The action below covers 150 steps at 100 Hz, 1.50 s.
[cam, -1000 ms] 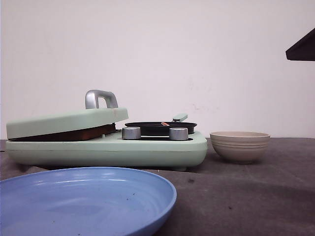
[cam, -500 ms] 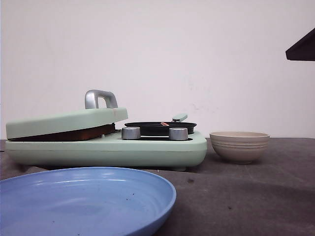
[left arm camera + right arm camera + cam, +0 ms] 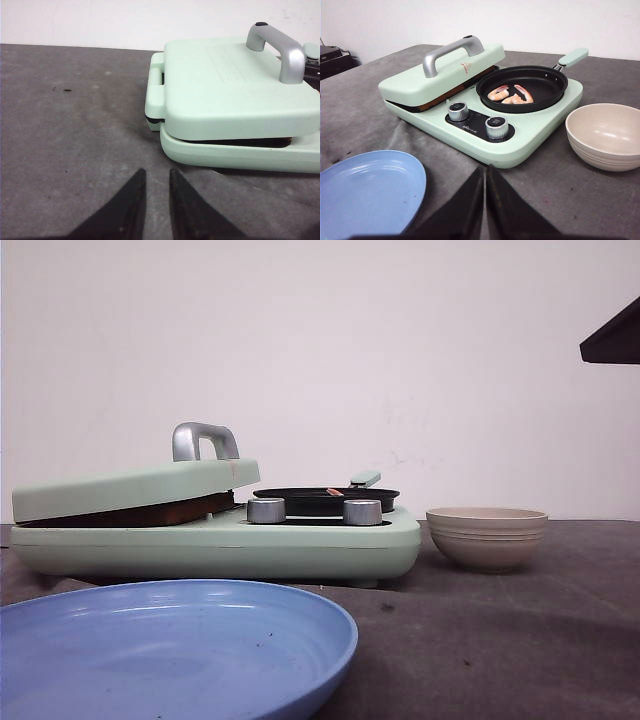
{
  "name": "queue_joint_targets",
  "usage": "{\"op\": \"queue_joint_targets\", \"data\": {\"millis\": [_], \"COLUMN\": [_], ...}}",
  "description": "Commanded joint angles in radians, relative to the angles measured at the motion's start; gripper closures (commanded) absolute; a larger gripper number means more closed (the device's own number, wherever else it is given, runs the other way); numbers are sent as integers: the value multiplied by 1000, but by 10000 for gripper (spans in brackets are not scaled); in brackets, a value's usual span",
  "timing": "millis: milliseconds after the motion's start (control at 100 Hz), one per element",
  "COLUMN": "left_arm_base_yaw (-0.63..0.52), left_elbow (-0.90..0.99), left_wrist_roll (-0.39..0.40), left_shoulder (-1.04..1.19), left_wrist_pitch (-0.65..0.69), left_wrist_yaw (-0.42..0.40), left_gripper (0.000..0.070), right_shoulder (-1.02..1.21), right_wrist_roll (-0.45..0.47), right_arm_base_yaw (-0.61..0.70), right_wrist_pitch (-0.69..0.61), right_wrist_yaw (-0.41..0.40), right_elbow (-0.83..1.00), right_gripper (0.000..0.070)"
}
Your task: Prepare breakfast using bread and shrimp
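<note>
A mint-green breakfast maker (image 3: 220,540) stands on the grey table. Its hinged lid (image 3: 445,70) with a silver handle (image 3: 204,440) lies nearly closed; a brown crust-like edge of the bread (image 3: 445,97) shows in the gap beneath it, also in the front view (image 3: 130,512). Three pinkish shrimp (image 3: 512,95) lie in the black pan (image 3: 540,82); a pink bit shows in the front view (image 3: 334,492). My left gripper (image 3: 157,172) is slightly open and empty, low over the table beside the maker's lid end. My right gripper (image 3: 485,170) is shut and empty, just short of the maker's knob side.
A blue plate (image 3: 170,650) lies at the front left, also in the right wrist view (image 3: 367,192). An empty beige ribbed bowl (image 3: 487,537) stands right of the maker (image 3: 605,132). Two silver knobs (image 3: 497,126) sit before the pan. A dark shape (image 3: 612,340) hangs at the upper right.
</note>
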Motion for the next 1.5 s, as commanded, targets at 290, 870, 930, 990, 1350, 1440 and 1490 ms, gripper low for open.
{"op": "queue_joint_targets", "data": {"millis": [290, 870, 930, 990, 1350, 1440, 1490], "left_arm_base_yaw": [-1, -1, -1, -1, -1, -1, -1], "left_elbow": [-18, -18, -18, -18, -18, -18, -18], "left_wrist_roll": [8, 8, 8, 8, 8, 8, 8], "left_shoulder": [-2, -2, -2, -2, -2, -2, -2], "left_wrist_pitch": [-5, -4, -5, -5, -5, -5, -5], "left_wrist_yaw": [4, 5, 4, 5, 4, 4, 4], "left_gripper": [699, 699, 700, 699, 700, 700, 699], "right_shoulder": [0, -96, -143, -188, -227, -227, -227], "right_wrist_roll": [10, -24, -24, -24, -49, -50, -50], "right_arm_base_yaw": [9, -94, -115, -140, -247, -253, -253], "right_wrist_pitch": [9, -34, -34, -35, -72, -73, -74], "right_wrist_yaw": [0, 161, 161, 160, 235, 222, 209], "right_elbow": [3, -61, -96, -132, -181, -181, -181], "right_gripper": [700, 700, 700, 700, 700, 700, 700]}}
